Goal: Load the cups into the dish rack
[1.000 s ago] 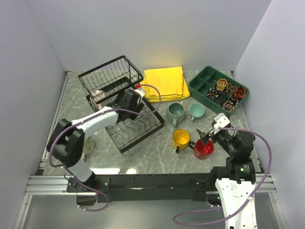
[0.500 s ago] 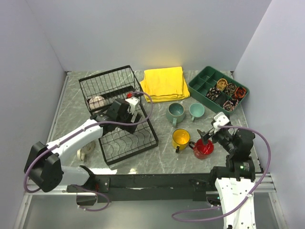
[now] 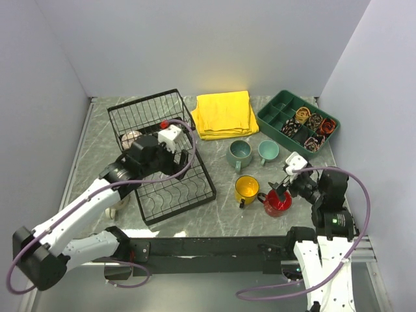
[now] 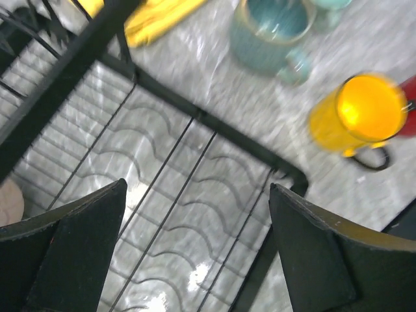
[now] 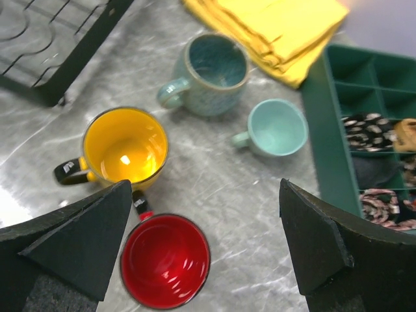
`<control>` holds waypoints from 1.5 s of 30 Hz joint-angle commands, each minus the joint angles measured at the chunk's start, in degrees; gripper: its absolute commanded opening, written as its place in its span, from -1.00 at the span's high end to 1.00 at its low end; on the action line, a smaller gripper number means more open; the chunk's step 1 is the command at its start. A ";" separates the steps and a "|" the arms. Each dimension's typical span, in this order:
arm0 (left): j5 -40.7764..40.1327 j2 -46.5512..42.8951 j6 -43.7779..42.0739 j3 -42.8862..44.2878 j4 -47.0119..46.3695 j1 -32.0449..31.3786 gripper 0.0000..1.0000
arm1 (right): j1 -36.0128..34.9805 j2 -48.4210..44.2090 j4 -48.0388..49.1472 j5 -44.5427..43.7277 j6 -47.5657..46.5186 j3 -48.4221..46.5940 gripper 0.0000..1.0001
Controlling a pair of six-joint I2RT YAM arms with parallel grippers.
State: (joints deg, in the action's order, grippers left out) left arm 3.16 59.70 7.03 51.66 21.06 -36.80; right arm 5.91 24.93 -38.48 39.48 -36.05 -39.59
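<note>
left gripper [image 4: 196,188] has drawn back over the dish rack [image 3: 175,188], wide open, empty. right gripper [image 5: 205,185], likewise spread and empty, hovers above the red cup [image 5: 166,260]: likely next load.

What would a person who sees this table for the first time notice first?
The bright yellow cloth at the back catches the eye first, beside the big black dish rack on the left. Next come the red cup and yellow cup near the front right, with the open right gripper just over the red one.
</note>
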 commanded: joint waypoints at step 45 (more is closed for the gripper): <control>2.91 -43.44 41.83 -17.21 0.21 -0.03 -0.93 | -27.01 43.43 -18.21 -5.03 -19.75 -25.70 -0.74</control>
State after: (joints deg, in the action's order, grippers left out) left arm 5.63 18.44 45.76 34.57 21.82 -36.80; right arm -20.75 61.23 -61.67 36.03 -54.13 -59.31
